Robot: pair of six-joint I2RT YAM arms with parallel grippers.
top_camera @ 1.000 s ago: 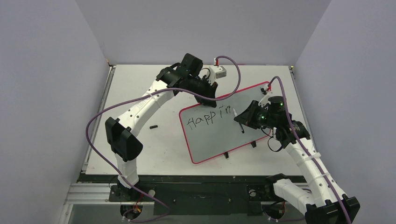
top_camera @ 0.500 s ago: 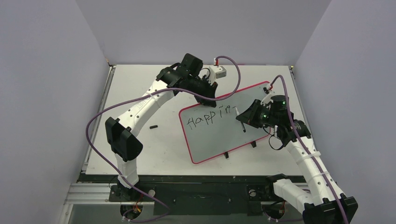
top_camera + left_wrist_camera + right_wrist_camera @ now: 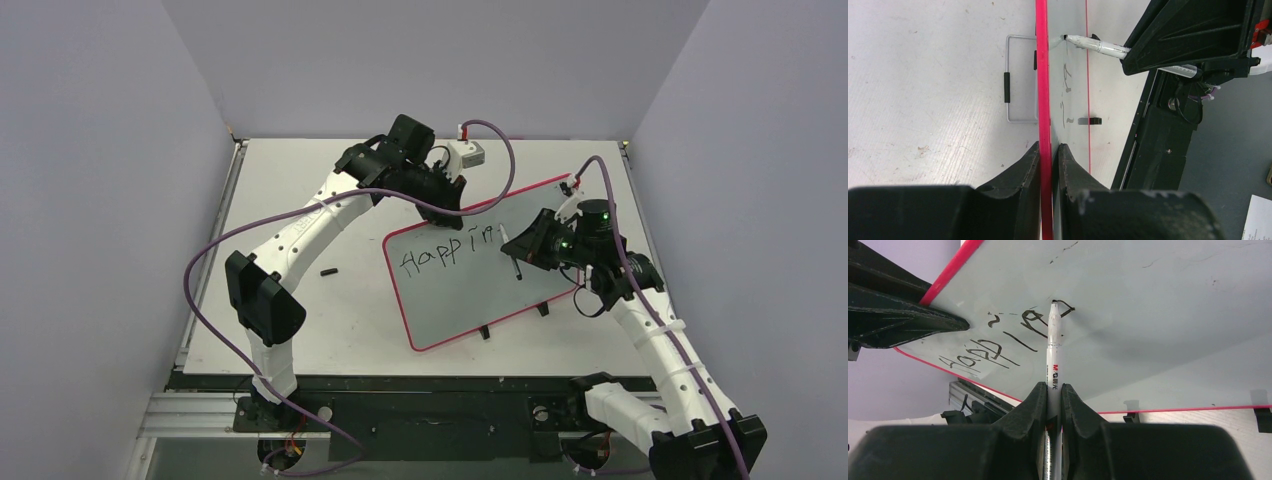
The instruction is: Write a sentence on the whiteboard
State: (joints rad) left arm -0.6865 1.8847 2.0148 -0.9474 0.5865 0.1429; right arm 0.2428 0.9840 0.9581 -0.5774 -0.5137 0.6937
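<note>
The whiteboard [image 3: 455, 295], white with a thin red rim, stands tilted at mid-table. My left gripper [image 3: 447, 212] is shut on its upper rim; in the left wrist view the jaws of this gripper [image 3: 1049, 146] pinch the red edge [image 3: 1043, 75]. My right gripper [image 3: 528, 248] is shut on a white marker [image 3: 1053, 347]. The marker's black tip touches the board at the end of the sentence [image 3: 993, 347]. That sentence [image 3: 445, 253] is black handwriting that starts "Happ". The marker [image 3: 1098, 46] also shows from the side, its tip on the board.
A small black cap [image 3: 327, 271] lies on the table left of the board. Two black tabs [image 3: 484, 331] [image 3: 543, 308] sit on the board's lower edge. A wire stand [image 3: 1008, 87] lies behind the board. Grey walls close in on three sides.
My right gripper has shifted the marker slightly at the end of the lettering, and a small new stroke has appeared there. The left arm and the board have stayed still.
</note>
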